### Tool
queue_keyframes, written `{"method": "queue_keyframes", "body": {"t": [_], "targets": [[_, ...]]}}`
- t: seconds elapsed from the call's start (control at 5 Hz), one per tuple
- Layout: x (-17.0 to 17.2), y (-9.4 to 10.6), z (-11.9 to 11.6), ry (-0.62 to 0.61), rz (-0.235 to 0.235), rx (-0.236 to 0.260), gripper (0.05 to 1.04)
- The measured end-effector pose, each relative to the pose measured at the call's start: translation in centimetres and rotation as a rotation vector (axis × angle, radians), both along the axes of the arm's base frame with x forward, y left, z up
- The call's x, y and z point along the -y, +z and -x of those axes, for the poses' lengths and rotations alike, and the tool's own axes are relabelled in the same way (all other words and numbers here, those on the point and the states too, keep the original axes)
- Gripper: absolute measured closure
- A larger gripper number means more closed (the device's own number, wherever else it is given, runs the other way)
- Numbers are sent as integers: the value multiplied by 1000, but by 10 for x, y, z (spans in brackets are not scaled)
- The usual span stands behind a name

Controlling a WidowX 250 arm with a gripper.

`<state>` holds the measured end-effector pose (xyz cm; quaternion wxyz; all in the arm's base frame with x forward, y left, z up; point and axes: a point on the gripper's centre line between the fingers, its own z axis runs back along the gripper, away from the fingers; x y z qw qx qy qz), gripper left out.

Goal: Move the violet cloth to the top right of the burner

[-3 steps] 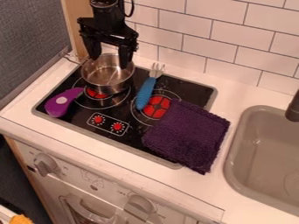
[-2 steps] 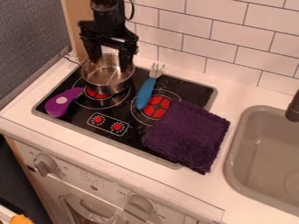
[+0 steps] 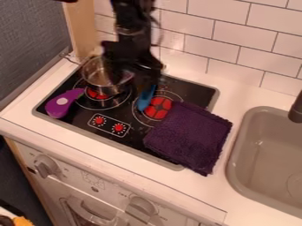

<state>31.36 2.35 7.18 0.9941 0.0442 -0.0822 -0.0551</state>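
Violet cloth on the stove's right side, apart from the gripper

Violet cloth (image 3: 189, 137) is seen lying flat across the right front part of the black stovetop (image 3: 133, 128), with its lower right part extended onto the white counter (image 3: 106, 161). The right burner (image 3: 158, 108) is met at its right side by the cloth's upper left corner, and most of its red center is left uncovered. The grey sink (image 3: 265, 123) is found just beside the cloth, on its right.

The black gripper (image 3: 134, 74) is held above the back of the stove, up and to the left of the cloth. No contact is made between the two, and the blue fork handle (image 3: 145, 99) is placed between them. Whether the gripper is spread or closed cannot be made out, since its lower end is blurred and dark.

The upper part of the fork is hidden behind the gripper. The metal pot (image 3: 100, 79) is set at the back left of the stove, with its right side partly covered from view by the gripper. A purple toy eggplant (image 3: 61, 105) is laid near the stove's left edge, and two red knob shapes (image 3: 99, 120) are seen near the front edge.
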Motion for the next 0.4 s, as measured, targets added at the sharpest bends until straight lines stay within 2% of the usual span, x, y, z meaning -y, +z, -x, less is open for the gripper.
{"method": "queue_keyframes", "body": {"t": [0.2, 0.4], "targets": [[35, -7, 23, -45, 12, -48, 83], [56, -26, 32, -46, 41, -106, 83]]}}
